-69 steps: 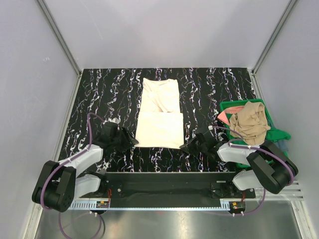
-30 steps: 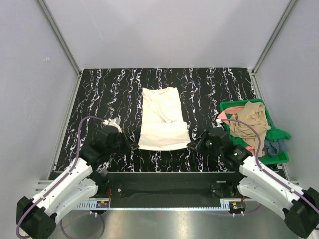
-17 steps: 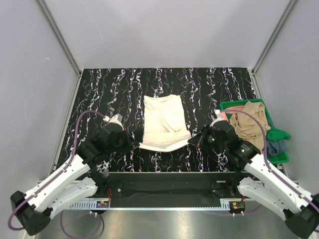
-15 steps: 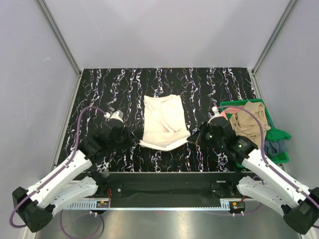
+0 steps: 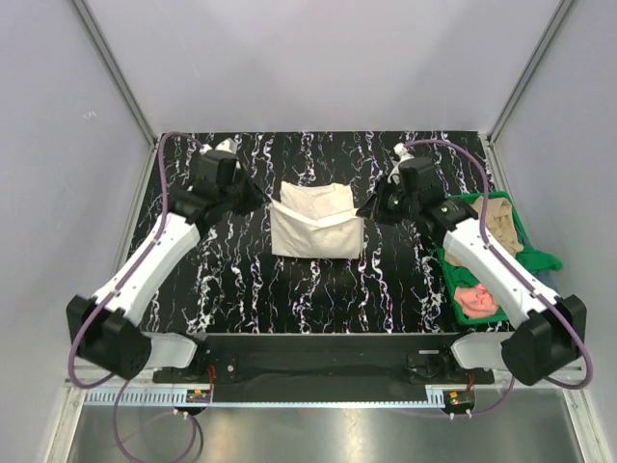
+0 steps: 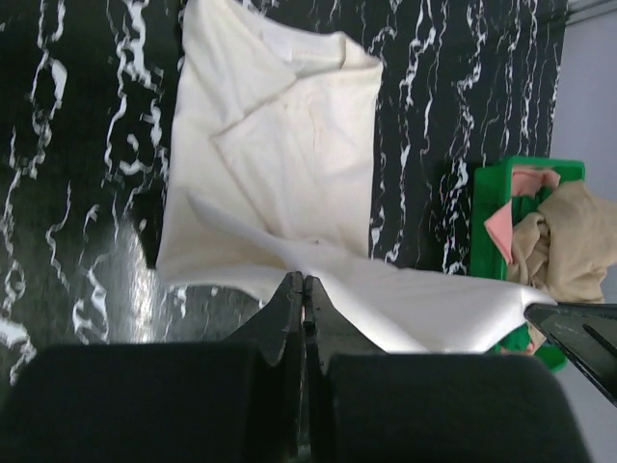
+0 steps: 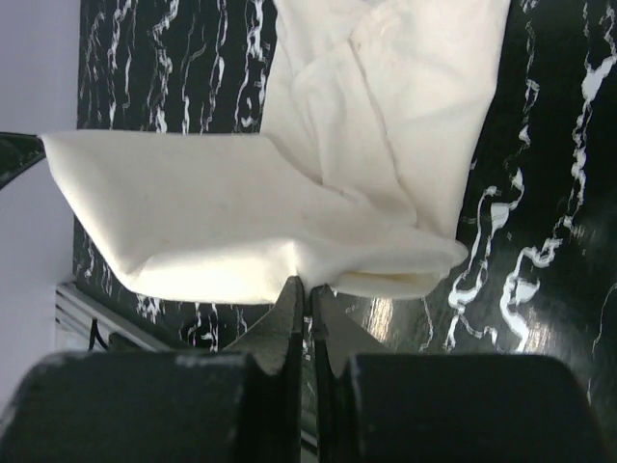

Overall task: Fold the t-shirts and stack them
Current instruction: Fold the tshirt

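Both arms have swung from the near edge of the black white-veined tabletop (image 5: pixel 415 280) towards its far end, taking the shirt's near hem with them. What lay long now reads as a short block, so the halving fold looks almost made, with only the lay-down and release left.

The left gripper (image 6: pixel 302 289) has its jaws pinched together on the left corner of that hem. The large cream cotton t-shirt (image 5: pixel 316 227) sits mid-table between the arms, its carried flap sagging in the air above the far half. The right gripper (image 7: pixel 307 289) is likewise clamped on the right corner.

From above, both fingertips show at the flap's corners, so the grip shows there as well as in the wrist views. Whether the hem lines up with the collar end I cannot tell, since the flap hides it. In the green plastic bin (image 5: pixel 538 260), the right arm crosses the crumpled tan shirt (image 5: pixel 503 227), and only a bunch of the salmon-pink shirt (image 5: pixel 477 299) shows.
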